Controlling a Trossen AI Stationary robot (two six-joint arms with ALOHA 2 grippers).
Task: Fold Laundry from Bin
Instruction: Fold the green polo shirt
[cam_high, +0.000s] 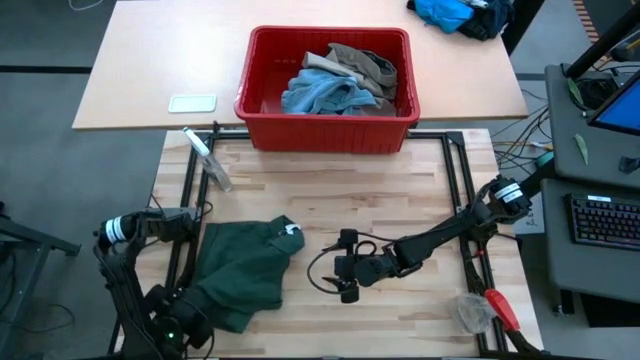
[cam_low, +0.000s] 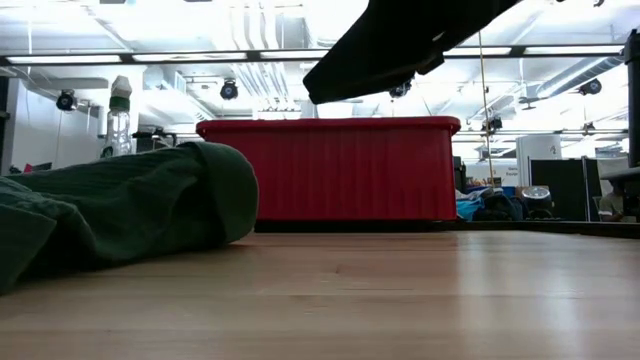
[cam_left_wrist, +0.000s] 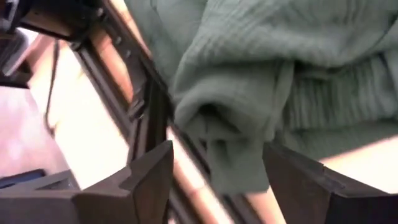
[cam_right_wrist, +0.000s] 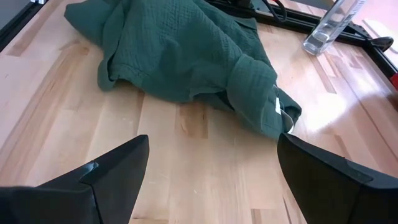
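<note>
I see the crumpled dark green textured shorts (cam_high: 245, 272) lying on the near left of the pale wooden table (cam_high: 400, 190). My right gripper (cam_high: 347, 278) hovers above the bare wood just to their right, fingers spread wide and holding nothing. My left gripper (cam_high: 172, 322) sits at the shorts' near-left edge, fingers spread, with a green fold hanging between them. The bright red rectangular plastic bin (cam_high: 328, 128) stands at the far side, holding light blue denim (cam_high: 322, 94) and a khaki-taupe piece (cam_high: 362, 64).
</note>
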